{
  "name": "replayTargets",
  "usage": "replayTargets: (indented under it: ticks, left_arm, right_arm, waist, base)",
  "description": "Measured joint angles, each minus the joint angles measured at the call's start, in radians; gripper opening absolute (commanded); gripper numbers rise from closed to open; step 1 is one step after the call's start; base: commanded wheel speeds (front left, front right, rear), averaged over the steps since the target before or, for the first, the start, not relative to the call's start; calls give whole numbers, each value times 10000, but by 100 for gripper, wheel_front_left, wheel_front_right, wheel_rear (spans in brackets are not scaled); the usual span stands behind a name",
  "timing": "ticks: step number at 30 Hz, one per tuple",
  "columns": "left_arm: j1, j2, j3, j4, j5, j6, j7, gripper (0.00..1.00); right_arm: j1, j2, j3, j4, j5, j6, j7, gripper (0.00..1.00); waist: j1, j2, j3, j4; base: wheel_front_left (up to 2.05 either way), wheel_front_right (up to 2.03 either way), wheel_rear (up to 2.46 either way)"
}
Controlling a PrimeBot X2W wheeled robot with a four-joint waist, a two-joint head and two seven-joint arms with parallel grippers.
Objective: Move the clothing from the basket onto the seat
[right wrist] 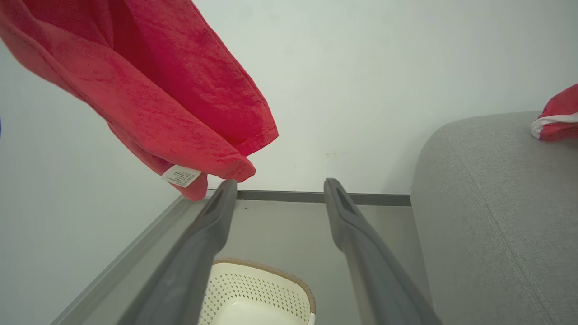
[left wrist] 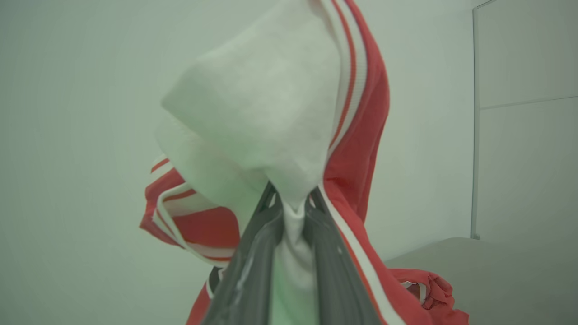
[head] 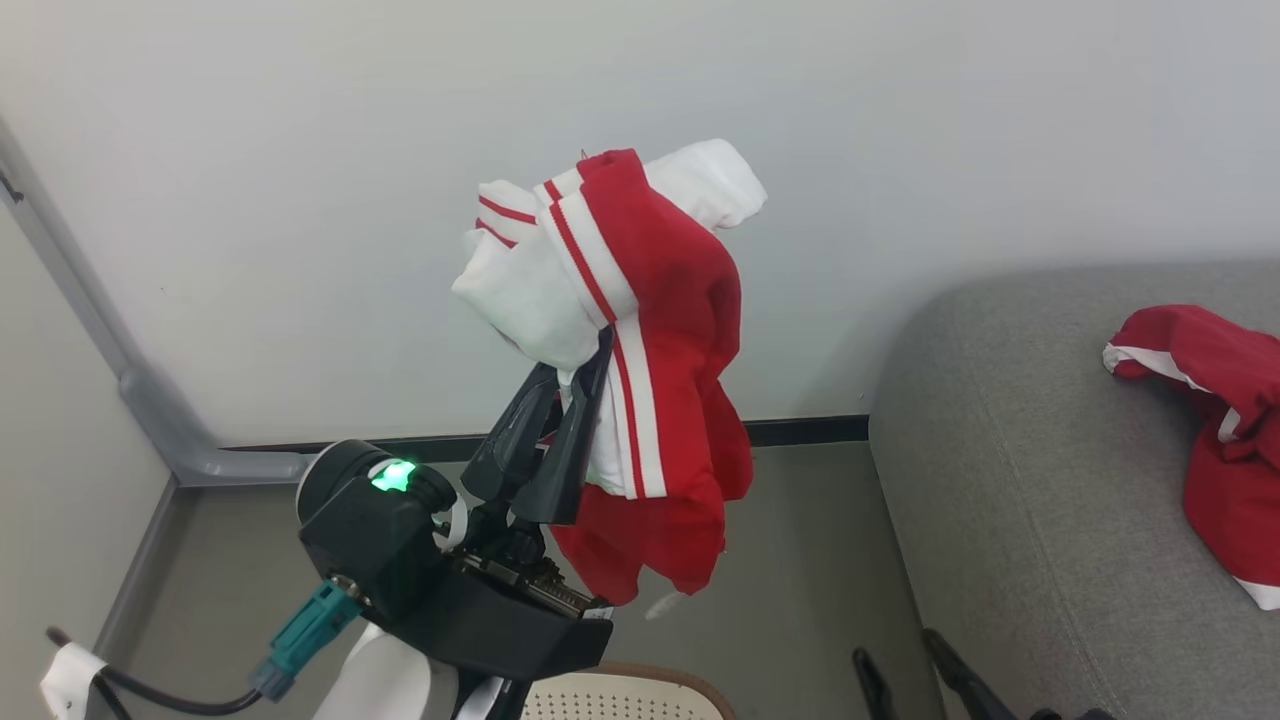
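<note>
One red garment [head: 1220, 400] is already laid on the grey sofa [head: 1020, 480] at the right. A second, the striped jersey [head: 650, 330], is clamped in the left gripper [head: 575, 372] and held high, left of the sofa. The right gripper [right wrist: 280, 183] is spread wide, holding nothing, above the perforated basket [right wrist: 253, 289], in whose visible part no clothing is seen; little is judged left

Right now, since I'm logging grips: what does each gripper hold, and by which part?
The left gripper pinches the soft red-and-white striped garment by a white fold; the right gripper is open, holding nothing.
</note>
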Motion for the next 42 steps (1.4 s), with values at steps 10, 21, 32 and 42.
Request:
replayTargets:
  ticks: [10,21,32,42]
  left_arm:
    - [27,-33,-545,-284,-65,0,614,0]
    - [301,-54,-1139,-579,-213,0,1053,0]
    - [437,-73,-1584,-756,-311,0,1333,0]
    - [495,-71,-1555,-1030,-313,111,1522,0]
  right_arm:
    - [-333,284,1432,-583,-92,395,102,100]
    - [-1871,491,1960,-313,-69,512,138,100]
    - [-3650,583,2184,692,387,523,-138,0]
    - [-4167,579,2537,1361,757,539,-533,0]
  waist:
    - [0,0,-9,62]
    - [0,0,-22,308]
    - [0,0,12,696]
    - [1,0,32,862]
  base:
    - [0,0,0]
    - [0,0,0]
    - [0,0,0]
    - [0,0,0]
